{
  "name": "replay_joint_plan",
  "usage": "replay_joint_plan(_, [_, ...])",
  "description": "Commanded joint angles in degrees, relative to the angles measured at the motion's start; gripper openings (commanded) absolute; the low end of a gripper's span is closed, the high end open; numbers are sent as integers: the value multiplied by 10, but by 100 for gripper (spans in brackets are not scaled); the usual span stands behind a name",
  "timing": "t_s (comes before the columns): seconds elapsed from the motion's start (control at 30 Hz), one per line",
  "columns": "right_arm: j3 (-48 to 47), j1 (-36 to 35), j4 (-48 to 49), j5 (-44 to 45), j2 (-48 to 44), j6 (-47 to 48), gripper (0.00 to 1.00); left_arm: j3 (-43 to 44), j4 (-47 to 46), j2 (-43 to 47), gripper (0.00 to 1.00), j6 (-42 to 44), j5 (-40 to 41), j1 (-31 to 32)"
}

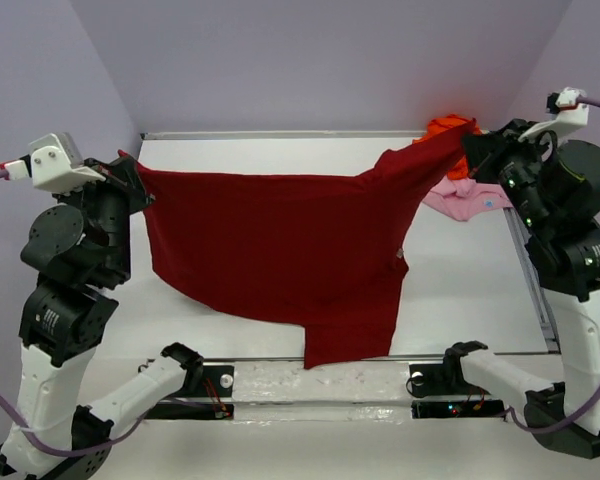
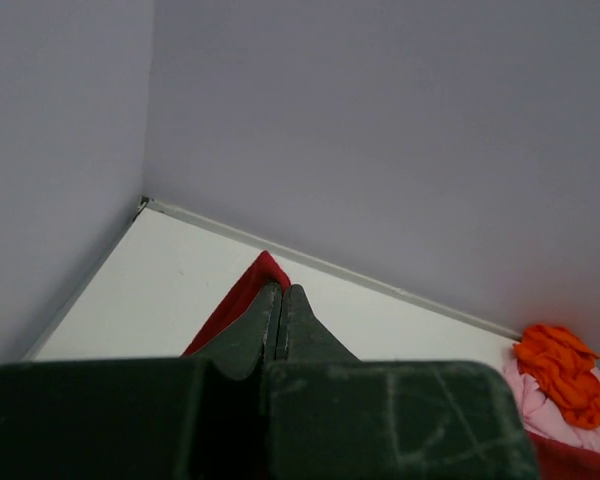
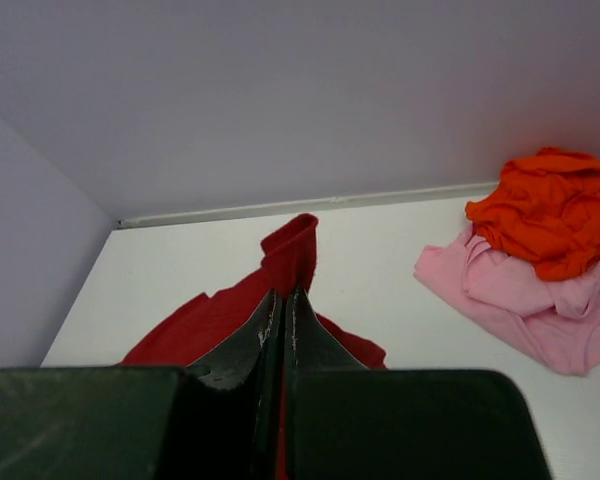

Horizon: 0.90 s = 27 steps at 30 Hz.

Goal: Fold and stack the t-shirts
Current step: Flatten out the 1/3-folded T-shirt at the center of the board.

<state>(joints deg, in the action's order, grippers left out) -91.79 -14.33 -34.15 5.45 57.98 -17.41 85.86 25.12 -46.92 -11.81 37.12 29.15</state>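
A dark red t-shirt [image 1: 280, 250] hangs stretched between both arms above the white table, its lower part drooping toward the near edge. My left gripper [image 1: 130, 168] is shut on its left corner, and a red fold [image 2: 248, 290] pokes out past the closed fingertips. My right gripper [image 1: 472, 140] is shut on the shirt's right end, where red cloth [image 3: 295, 250] sticks up between the fingers. A crumpled bright orange t-shirt [image 3: 550, 205] lies on top of a light pink t-shirt [image 3: 525, 295] at the back right corner.
Lilac walls close in the table at the back and on both sides. A metal rail [image 1: 532, 270] runs along the table's right edge and another strip [image 1: 320, 378] along the near edge between the arm bases.
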Motion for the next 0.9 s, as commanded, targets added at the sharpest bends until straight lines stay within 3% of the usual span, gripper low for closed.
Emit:
replay_joint_plan(0.0, [-62,-2,-50,6,-15,26,0,50,7,-11,0,21,-56,-1])
replay_joint_plan(0.3, [-131,-2,-89,3,-45,42,0,190,36,-53,0,12,-130,6])
replay_joint_plan(0.43, [-273,-2,-143,25,-1,53,0,250,37,-89,0,-1,-161,7])
replay_joint_plan(0.53, [-321,-2,-148,41,33,65,0,293,34,-113,0,-1,-171,16])
replay_joint_plan(0.7, [-445,-2,-153,39,118,69,0,392,26,-178,0,39,-111,67])
replay_joint_plan(0.87, [-587,-2,-128,38,268,71,0,481,-1,-262,0,102,11,154])
